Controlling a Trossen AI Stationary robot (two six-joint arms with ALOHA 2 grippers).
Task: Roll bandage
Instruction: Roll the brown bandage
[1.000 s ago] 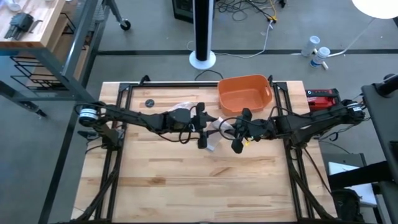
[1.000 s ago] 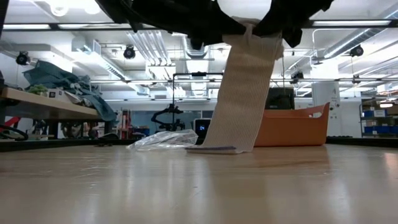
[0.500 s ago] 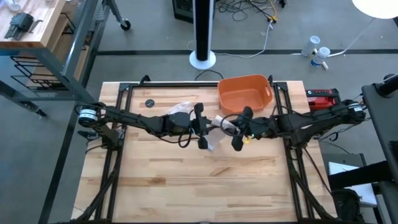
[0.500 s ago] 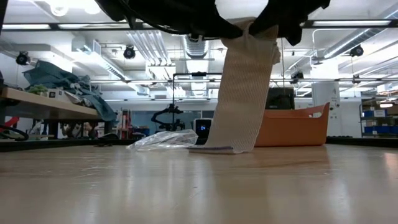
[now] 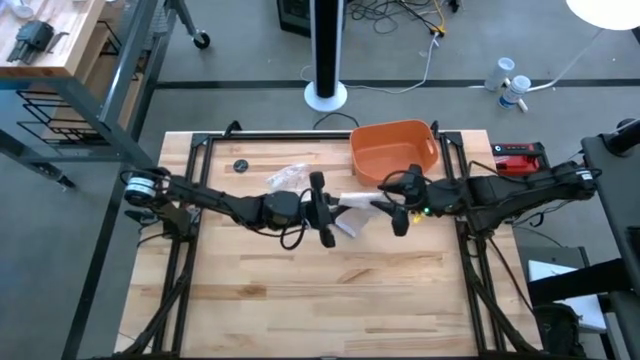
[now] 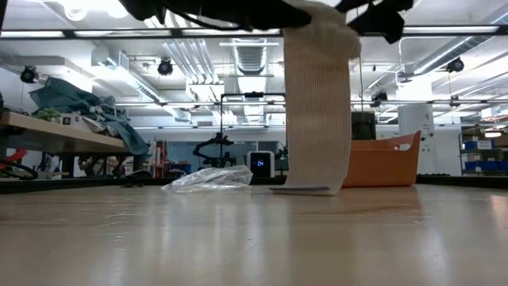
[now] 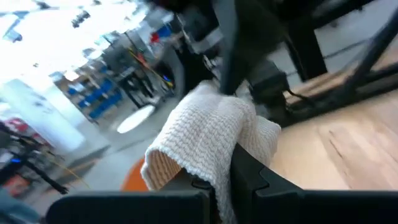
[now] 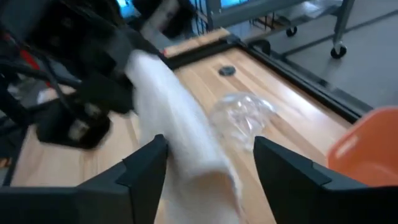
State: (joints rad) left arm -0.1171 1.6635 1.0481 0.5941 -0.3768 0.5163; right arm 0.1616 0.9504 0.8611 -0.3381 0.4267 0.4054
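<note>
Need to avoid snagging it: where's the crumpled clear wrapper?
High view: the crumpled clear plastic wrapper lies on the table's far half, left of the orange plastic tub.

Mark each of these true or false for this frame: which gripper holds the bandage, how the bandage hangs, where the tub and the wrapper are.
1. The left gripper is shut on the bandage. True.
2. The right gripper is clamped on the bandage. False: its fingers stand apart on either side of the cloth.
3. The bandage hangs down with its lower end on the table. True.
4. The orange tub holds the plastic wrapper. False: the wrapper lies on the table beside the tub.
</note>
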